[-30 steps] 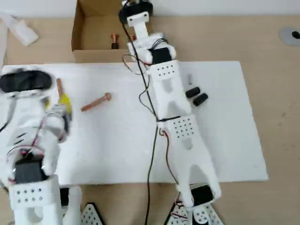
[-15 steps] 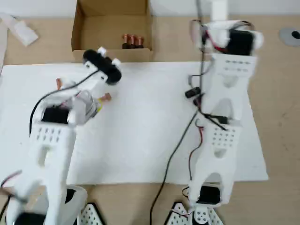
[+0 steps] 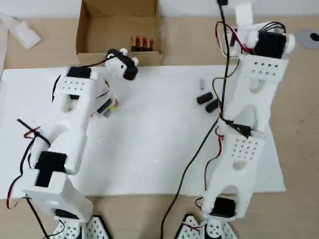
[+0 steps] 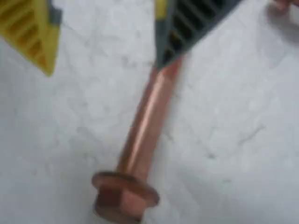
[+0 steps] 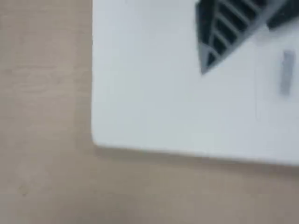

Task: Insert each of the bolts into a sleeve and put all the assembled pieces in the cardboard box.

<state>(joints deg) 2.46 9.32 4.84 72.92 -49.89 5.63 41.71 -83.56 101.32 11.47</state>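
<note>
Fingers (image 4: 187,23) on the left arm gape wide, holding nothing; the bolt (image 4: 140,135) runs lengthwise away from them, shaft end under one finger, off-centre in the gap.

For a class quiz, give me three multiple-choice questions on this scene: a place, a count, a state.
1. The two loose black sleeves lie: A in the cardboard box; B on the white board; C on the table.
2. Assembled pieces in the cardboard box: A one; B five; C three.
3. The left hand is: A open over a bolt; B shut on a bolt; C shut on a sleeve.
Answers: B, they lie on the board; C, three show side by side; A, fingers apart, bolt lying flat.
</note>
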